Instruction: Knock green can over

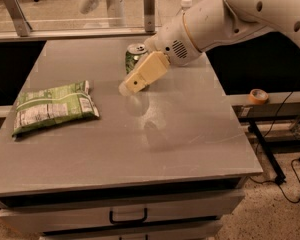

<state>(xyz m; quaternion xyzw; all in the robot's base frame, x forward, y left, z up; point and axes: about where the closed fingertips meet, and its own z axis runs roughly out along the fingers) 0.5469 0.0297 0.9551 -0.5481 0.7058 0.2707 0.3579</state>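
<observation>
One green can stands toward the back of the grey counter, partly hidden by the pincer just in front of it; how far the pincer is open I cannot tell. One snack bag lies flat at the left. One bottle shows only its cap behind the arm.

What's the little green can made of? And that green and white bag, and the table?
The green can looks like thin metal, probably aluminium: shiny side, silvery top. The bag seems plastic film, glossy and wrinkled. The table top is smooth grey, maybe laminate or metal, faintly reflective. The gripper, just in front of the can, looks like beige plastic.
</observation>
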